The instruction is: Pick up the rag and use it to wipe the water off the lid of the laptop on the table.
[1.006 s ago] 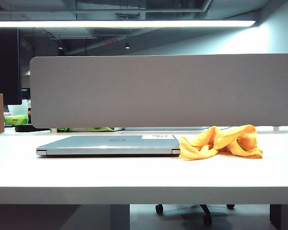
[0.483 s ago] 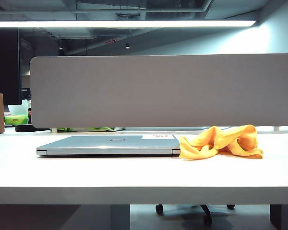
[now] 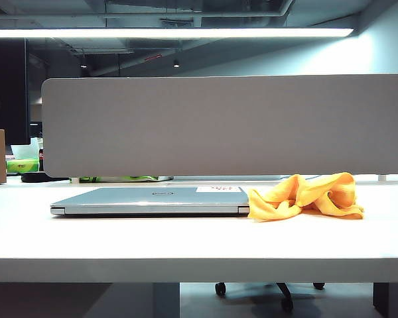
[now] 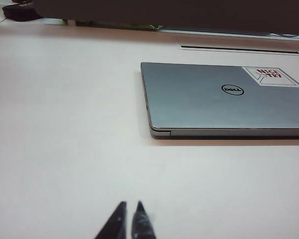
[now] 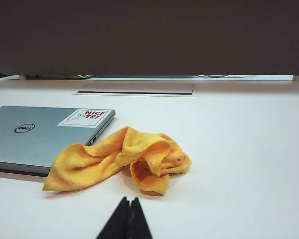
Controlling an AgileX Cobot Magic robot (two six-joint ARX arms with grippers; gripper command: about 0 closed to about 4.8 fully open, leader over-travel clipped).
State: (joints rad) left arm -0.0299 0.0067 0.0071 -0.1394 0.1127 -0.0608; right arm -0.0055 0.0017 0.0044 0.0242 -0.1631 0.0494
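Across the exterior frames nothing has shifted: the laptop (image 3: pixel 150 200) lies closed on the white tabletop (image 3: pixel 186 242) in the same spot as a second ago, and the rag (image 3: pixel 307 197) sits crumpled just beside its right end — one corner touching the laptop's edge — exactly as before. The lid (image 4: pixel 224 97) faces up, with its dark logo (image 4: pixel 232 90) and white sticker (image 4: pixel 269 76) showing. The grey divider panel (image 3: pixel 225 124) stands behind. Neither arm shows in the exterior view. The left tool (image 4: pixel 128 219) hovers low over bare tabletop, short of the laptop's near corner, fingers pressed together and empty. The right tool (image 5: pixel 128 216) — also pressed together, holding nothing — points at the rag from close by, not touching it.
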